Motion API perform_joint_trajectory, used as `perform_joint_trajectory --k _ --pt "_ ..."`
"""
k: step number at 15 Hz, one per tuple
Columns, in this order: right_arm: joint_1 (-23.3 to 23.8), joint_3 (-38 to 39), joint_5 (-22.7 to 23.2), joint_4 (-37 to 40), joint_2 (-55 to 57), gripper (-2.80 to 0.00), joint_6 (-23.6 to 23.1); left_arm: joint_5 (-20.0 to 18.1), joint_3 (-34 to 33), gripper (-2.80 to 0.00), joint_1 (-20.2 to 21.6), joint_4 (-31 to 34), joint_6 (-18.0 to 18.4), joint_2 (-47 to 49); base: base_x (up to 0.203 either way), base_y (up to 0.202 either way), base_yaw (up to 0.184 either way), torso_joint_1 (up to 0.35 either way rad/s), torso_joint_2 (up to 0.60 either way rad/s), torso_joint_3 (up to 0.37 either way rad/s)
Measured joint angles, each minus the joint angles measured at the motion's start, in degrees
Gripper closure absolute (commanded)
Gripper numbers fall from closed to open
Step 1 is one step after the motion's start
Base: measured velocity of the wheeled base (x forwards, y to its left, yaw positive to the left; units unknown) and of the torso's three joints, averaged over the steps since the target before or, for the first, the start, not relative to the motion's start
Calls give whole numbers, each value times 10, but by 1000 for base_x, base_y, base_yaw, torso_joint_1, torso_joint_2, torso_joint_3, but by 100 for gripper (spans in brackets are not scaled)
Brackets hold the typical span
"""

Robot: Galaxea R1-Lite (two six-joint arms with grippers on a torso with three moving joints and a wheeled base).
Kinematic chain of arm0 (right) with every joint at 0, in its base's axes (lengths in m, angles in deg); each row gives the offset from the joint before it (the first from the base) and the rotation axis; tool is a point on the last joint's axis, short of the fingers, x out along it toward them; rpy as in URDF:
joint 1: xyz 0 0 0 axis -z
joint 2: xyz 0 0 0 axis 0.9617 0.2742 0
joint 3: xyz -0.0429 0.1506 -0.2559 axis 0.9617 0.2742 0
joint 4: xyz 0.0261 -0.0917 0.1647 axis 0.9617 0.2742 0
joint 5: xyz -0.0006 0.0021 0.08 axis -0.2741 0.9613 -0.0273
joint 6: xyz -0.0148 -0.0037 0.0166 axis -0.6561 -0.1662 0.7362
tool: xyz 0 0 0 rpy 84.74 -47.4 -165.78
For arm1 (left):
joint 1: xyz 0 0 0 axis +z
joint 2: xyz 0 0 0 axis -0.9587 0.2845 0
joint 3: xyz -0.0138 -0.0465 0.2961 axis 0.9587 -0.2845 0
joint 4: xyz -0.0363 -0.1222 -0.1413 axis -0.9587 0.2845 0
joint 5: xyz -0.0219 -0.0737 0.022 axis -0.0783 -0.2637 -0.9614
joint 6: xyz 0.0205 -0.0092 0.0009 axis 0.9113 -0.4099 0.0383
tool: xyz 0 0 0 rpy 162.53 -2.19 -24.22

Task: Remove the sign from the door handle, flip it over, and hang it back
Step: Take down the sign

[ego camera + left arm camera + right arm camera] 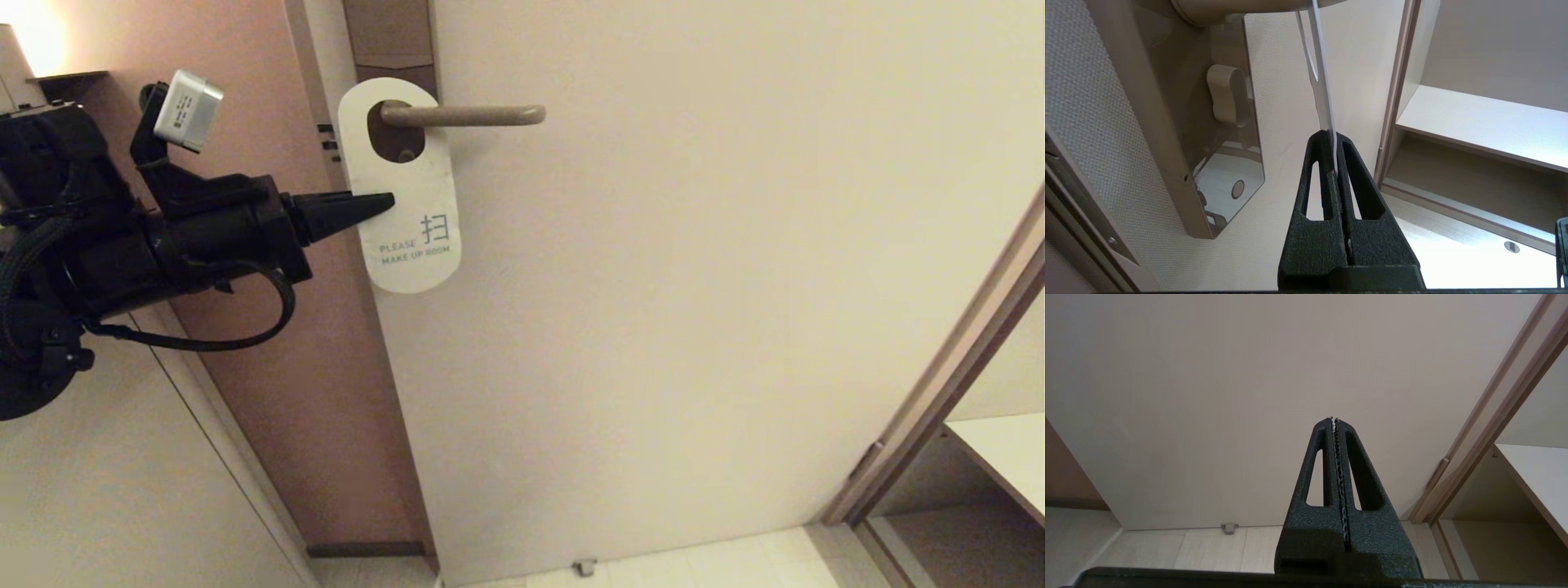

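Observation:
The sign point(408, 220) hangs by its oval hole on the door handle point(465, 115), white side out with teal "PLEASE MAKE UP ROOM". The handle is a slim bronze-grey lever on a brown lock plate point(390, 33). My left gripper point(385, 202) reaches in from the left and is shut on the sign's left edge at mid-height. In the left wrist view the sign point(1323, 81) shows edge-on, a thin white strip pinched between the black fingers point(1314, 163) of my left gripper point(1333, 136). My right gripper point(1333, 419) is shut and empty, low in front of the door, out of the head view.
The pale door point(694, 310) fills the middle, with a brown wall point(269, 343) to its left and a door stop point(584, 567) at the floor. A thumb-turn knob point(1227, 98) sits on the lock plate. An open cabinet with a shelf point(1004, 457) stands at the right.

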Motion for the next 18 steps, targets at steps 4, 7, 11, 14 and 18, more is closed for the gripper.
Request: perform_joint_trajectory --k 4,7,11,14,18 --pt "0 0 0 0 0 0 0 -1 0 -280 1 -1 0 0 0 0 0 0 0 0" --pt "0 0 0 0 0 0 0 -1 -1 -280 1 -4 -1 -1 0 0 0 0 0 0" --pt "0 0 0 0 0 0 0 -5 -16 -280 1 -3 -2 -12 0 0 0 0 0 0" --pt "0 0 0 0 0 0 0 -43 -36 -280 19 0 -3 -27 0 0 0 0 0 0" --pt "0 0 0 0 0 0 0 -99 -58 -280 53 1 -9 -56 0 0 0 0 0 0"
